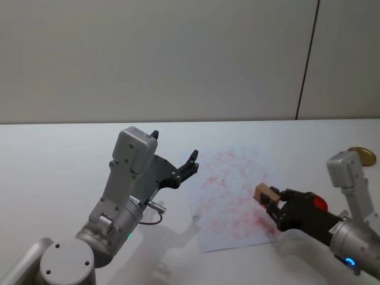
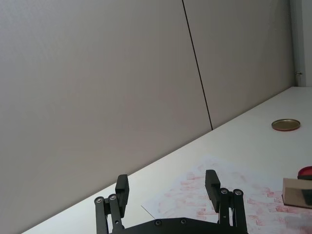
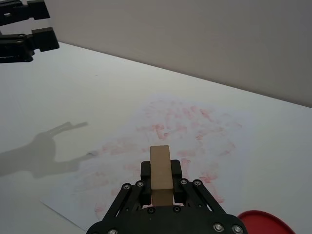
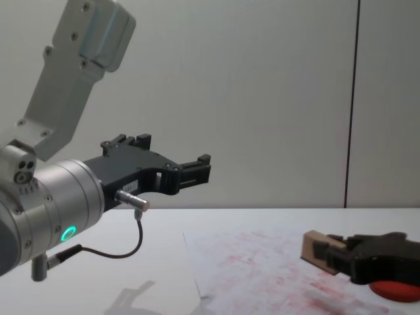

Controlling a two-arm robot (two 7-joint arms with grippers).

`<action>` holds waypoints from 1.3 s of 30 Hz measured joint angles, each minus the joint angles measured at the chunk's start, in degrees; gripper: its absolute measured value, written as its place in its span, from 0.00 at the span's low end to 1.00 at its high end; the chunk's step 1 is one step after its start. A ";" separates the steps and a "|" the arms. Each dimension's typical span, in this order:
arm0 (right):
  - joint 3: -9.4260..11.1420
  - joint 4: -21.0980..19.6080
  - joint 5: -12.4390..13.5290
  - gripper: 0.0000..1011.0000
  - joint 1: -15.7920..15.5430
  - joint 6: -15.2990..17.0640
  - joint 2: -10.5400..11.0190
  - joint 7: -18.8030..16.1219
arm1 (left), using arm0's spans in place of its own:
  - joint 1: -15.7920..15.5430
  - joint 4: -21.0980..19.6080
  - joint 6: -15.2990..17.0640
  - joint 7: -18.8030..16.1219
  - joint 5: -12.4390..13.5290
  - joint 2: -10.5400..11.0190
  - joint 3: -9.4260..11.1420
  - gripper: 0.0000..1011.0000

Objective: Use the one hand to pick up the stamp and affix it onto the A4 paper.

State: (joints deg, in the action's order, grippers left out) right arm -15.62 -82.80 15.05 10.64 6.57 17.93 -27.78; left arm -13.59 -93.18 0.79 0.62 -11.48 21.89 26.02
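From the head: grips the stamp (image 1: 266, 194) between the fingers of the right hand (image 1: 272, 205), over the 4 o'clock part of the paper (image 1: 228, 175), flat on the white worktop (image 1: 59, 166). Red ink pad (image 1: 320, 202) just at 3 o'clock of that hand; brass lid (image 1: 362, 155) off at 2 o'clock of the paper. Left hand (image 1: 174, 146) raised at 9 o'clock of the paper, fingers spread wide, holding nothing.

From the left wrist: both fingers wide apart, paper beyond them, stamp farther off over the sheet.

From the right wrist: stamp pinched between the two fingers, sticking out past them, red-blotched paper beneath, ink pad close beside the hand.

From the chest: stamp low over the paper; cannot tell whether touching it. Left hand high above the worktop, well apart from the stamp.
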 joint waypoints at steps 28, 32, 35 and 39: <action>-3.11 1.33 -1.98 0.22 -0.11 1.09 -1.85 -1.67 | 0.00 0.00 0.00 0.00 0.00 0.00 0.00 0.98; -3.27 1.52 -2.30 0.22 -0.19 1.23 -1.81 -1.76 | 0.00 0.00 0.00 0.00 0.00 0.00 0.00 0.98; -3.44 1.68 -2.66 0.22 -0.27 1.39 -1.73 -1.91 | 0.00 0.00 0.00 0.00 0.00 0.00 0.00 0.98; -3.57 1.79 -2.96 0.22 -0.37 1.60 -1.65 -2.06 | 0.00 0.00 0.00 0.00 0.00 0.00 0.00 0.98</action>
State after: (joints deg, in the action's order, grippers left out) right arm -19.19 -81.01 12.09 10.27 8.17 16.28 -29.85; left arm -13.59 -93.18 0.79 0.62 -11.48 21.89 26.02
